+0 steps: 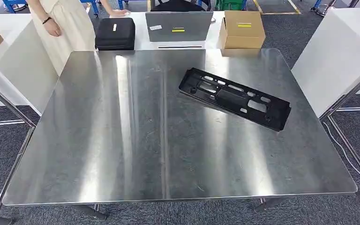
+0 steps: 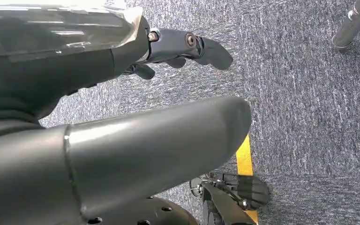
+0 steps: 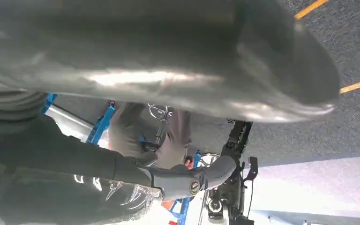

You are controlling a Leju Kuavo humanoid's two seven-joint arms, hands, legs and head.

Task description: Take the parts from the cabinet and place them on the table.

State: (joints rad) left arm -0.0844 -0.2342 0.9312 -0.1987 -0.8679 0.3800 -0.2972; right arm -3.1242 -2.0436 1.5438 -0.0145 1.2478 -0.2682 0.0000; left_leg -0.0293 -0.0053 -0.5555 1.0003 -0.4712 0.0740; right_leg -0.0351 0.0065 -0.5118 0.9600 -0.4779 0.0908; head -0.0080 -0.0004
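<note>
Left hand (image 2: 187,47) and right hand (image 3: 187,180) hang spread above grey carpet (image 2: 309,117); black part (image 1: 234,98) lies on steel table (image 1: 122,140).

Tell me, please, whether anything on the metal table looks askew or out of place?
Only mildly: the black plastic part lies flat but diagonally on the metal table, off towards its far right area rather than square to the edges. Nothing looks spilled or damaged.

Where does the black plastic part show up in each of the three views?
Head view: the black plastic part lies flat on the metal table, right of centre, towards the far edge.
Left wrist view: not in it.
Right wrist view: not in it.
Shared landmark: the grey carpet with yellow floor lines.
</note>
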